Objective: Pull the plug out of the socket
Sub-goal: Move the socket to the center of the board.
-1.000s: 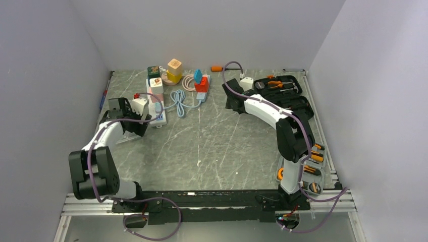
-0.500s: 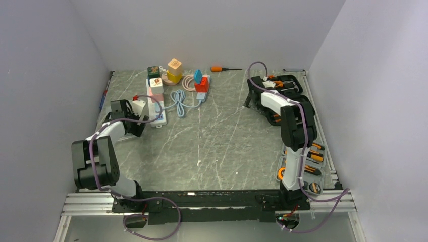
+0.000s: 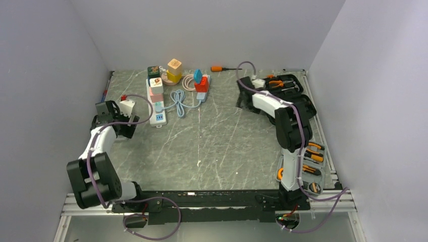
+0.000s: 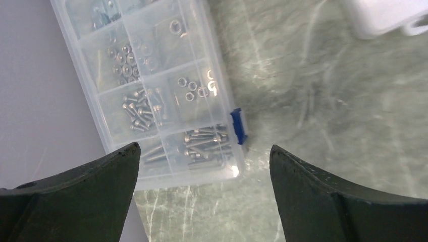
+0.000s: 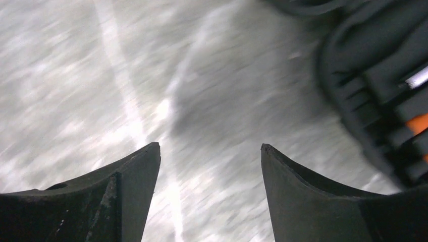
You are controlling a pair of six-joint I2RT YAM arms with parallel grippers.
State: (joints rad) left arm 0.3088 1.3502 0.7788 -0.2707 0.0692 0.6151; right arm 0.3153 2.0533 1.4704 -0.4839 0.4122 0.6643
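Note:
The white power strip point(image 3: 157, 105) with pastel outlets lies at the back left of the table. A pink and white block plug point(image 3: 156, 86) sits on its far end. A light blue cable point(image 3: 177, 102) runs from its middle to a white adapter point(image 3: 202, 95). My left gripper point(image 3: 102, 110) is left of the strip, apart from it, near the left wall. In the left wrist view it point(image 4: 204, 151) is open and empty over a clear screw box point(image 4: 151, 91). My right gripper point(image 3: 244, 98) is open and empty over bare table in the blurred right wrist view point(image 5: 209, 148).
A round pink disc with coiled cable point(image 3: 189, 82), wooden blocks point(image 3: 174, 69) and an orange screwdriver point(image 3: 218, 68) lie at the back. A black tool case point(image 3: 288, 89) is at the back right and shows in the right wrist view point(image 5: 383, 85). A white object's corner point(image 4: 388, 15) shows.
My left gripper has moved left, away from the power strip, towards the wall and the screw box. My right gripper has swung right towards the tool case, then slightly back left.

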